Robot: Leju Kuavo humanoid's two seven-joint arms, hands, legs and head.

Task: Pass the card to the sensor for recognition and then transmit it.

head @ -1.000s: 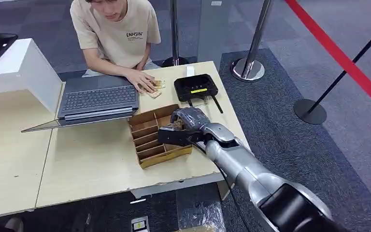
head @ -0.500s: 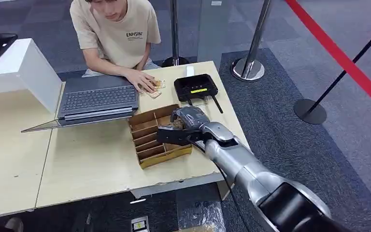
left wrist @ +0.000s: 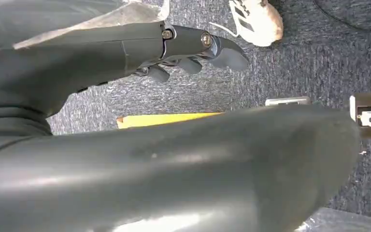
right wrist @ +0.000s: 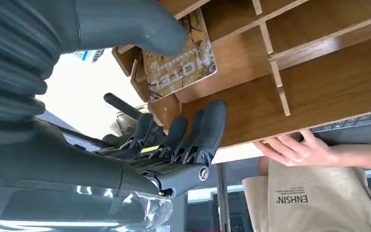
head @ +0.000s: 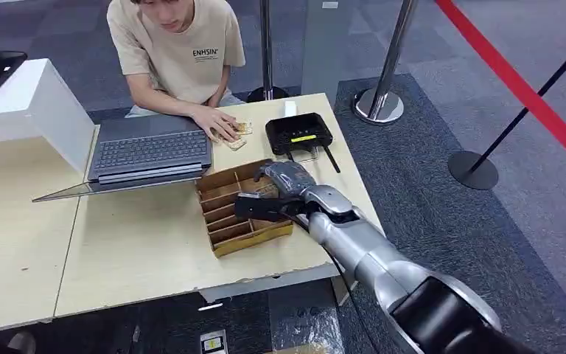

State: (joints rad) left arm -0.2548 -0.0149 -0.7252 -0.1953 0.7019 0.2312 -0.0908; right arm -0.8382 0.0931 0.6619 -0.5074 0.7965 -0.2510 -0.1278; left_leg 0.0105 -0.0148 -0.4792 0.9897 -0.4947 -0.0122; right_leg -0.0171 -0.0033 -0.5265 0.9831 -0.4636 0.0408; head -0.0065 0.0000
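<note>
Head view, left to right, with the wooden divided tray (head: 230, 221) as landmark. Left of the tray on the worktop (head: 140, 243), an open laptop (head: 147, 153); behind it sits a person (head: 177, 51) whose shirt reads "ENHSIN", one hand (head: 217, 122) resting on small cards (head: 237, 140) just behind the tray. Right of the tray and behind it, a black card sensor (head: 299, 134) with a yellow strip and two antennas. Stanchion posts (head: 383, 88) stand on the carpet beyond.

The right hand (head: 276, 193) hangs over the tray's right end. In the right wrist view, the card (right wrist: 181, 58), printed "MOTEL", stands in an end compartment of the tray; the thumb (right wrist: 140, 26) lies over the card's face and the dark fingers (right wrist: 193, 135) curl on the tray's outer wall, moderately apart. Whether the card is pinched cannot be told.

The left hand (left wrist: 193, 48) hangs above carpet, fingers open, holding nothing.
</note>
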